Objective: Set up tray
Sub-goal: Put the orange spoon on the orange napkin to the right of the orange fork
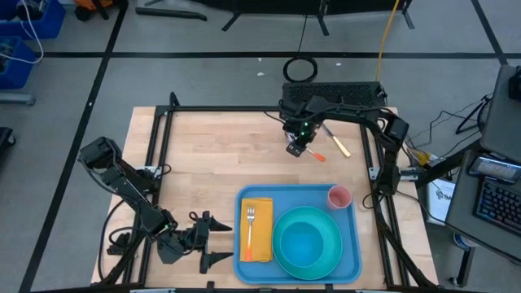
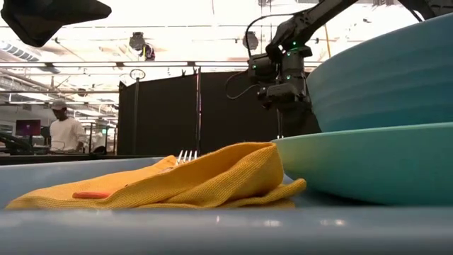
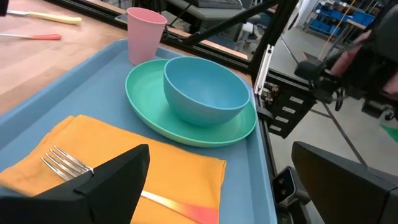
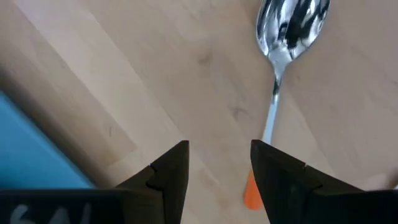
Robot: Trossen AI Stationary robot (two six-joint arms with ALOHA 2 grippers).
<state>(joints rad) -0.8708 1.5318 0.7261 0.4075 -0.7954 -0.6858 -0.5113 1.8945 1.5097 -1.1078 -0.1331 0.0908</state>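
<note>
The blue tray [image 1: 354,244] lies at the table's near edge, right of centre. On it rest an orange napkin [image 1: 260,240] with a fork [image 1: 251,220], a teal plate [image 1: 281,244] carrying a blue bowl [image 1: 308,242], and a pink cup [image 1: 339,197]. An orange-handled spoon [image 4: 289,18] lies flat on the wood beyond the tray, next to a yellow-handled knife [image 1: 338,143]. My right gripper [image 4: 217,168] hangs open just above the spoon's handle, fingers pointing down. My left gripper [image 1: 218,241] waits open beside the tray's left rim, facing the napkin [image 3: 155,162].
A black frame rail [image 1: 163,138] borders the table. Bare wood stretches left of the tray and across the far left. The low view shows the napkin [image 2: 212,177], the plate [image 2: 368,163] and my right gripper [image 2: 283,106], with a person [image 2: 65,131] far behind.
</note>
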